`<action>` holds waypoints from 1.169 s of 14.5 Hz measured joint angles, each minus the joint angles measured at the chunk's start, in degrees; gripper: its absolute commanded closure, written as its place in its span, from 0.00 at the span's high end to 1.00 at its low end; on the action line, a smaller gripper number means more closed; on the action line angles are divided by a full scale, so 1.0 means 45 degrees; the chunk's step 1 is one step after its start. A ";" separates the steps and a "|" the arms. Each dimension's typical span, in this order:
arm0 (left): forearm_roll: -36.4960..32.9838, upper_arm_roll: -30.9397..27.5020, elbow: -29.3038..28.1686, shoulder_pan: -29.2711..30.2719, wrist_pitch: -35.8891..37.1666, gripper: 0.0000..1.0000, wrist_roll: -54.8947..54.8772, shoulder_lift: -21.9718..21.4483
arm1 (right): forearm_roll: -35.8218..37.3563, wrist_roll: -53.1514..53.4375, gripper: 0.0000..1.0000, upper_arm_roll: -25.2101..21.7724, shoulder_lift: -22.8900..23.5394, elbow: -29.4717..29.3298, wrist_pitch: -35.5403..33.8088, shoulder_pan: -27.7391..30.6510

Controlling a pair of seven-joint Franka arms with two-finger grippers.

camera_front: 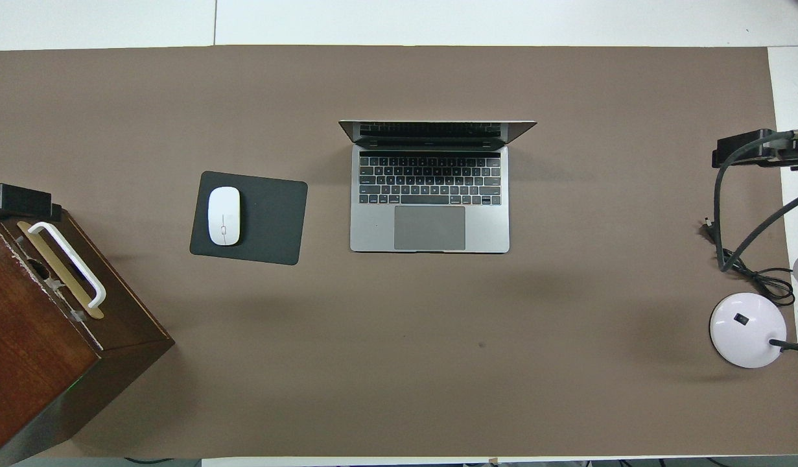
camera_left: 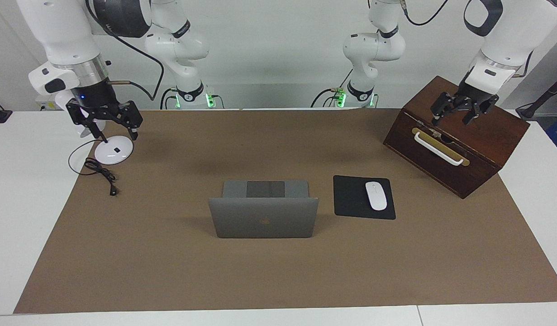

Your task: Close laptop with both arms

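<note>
Between both arms' spread fingers, well apart from either, the laptop (camera_left: 264,217) stands open on the bench (camera_left: 278,271); left fingers (camera_left: 469,117) over the wooden box (camera_left: 459,149), right fingers (camera_left: 97,131) over the mat near the lamp's cord.

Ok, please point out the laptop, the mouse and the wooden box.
laptop (camera_front: 430,227): overhead view, on the trackpad.
mouse (camera_front: 223,216): overhead view, middle of its white top.
wooden box (camera_left: 441,170): facing view, on its front wall under the white handle.

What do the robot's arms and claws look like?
Both arms are white and chunky, with dark bands at the joints and black cables looping off them. The right gripper is black under a silver ring, with a tiny blue light. The left gripper is black too.
</note>
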State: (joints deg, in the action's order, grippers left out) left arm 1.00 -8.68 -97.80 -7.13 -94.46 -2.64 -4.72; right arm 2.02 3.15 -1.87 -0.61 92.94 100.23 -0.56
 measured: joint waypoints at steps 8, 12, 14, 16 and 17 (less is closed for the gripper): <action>0.0000 0.0019 0.0007 0.0000 -0.0007 1.00 0.0000 -0.0010 | 0.0000 0.0001 1.00 -0.0003 0.0001 0.0000 0.0048 0.0001; 0.0000 0.0033 0.0022 0.0000 -0.0017 1.00 0.0000 -0.0205 | 0.0000 0.0230 0.95 0.0061 0.0006 0.0006 0.0597 -0.0004; 0.0000 0.0033 0.0022 0.0000 -0.0017 1.00 0.0000 -0.0334 | 0.0000 0.0410 0.63 0.0154 0.0007 0.0007 0.0611 -0.0012; 0.0000 0.0034 0.0022 0.0000 -0.0017 1.00 0.0011 -0.0372 | 0.0000 0.0446 0.29 0.0167 0.0012 0.0007 0.0612 -0.0015; 0.0000 0.0034 0.0022 0.0000 -0.0017 1.00 0.0018 -0.0372 | 0.0000 0.0446 0.11 0.0167 0.0018 0.0007 0.0614 -0.0015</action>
State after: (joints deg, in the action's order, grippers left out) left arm 1.00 -8.53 -97.70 -7.13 -94.54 -2.56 -6.39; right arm 2.02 5.15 -1.11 -0.52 92.97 102.99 -0.63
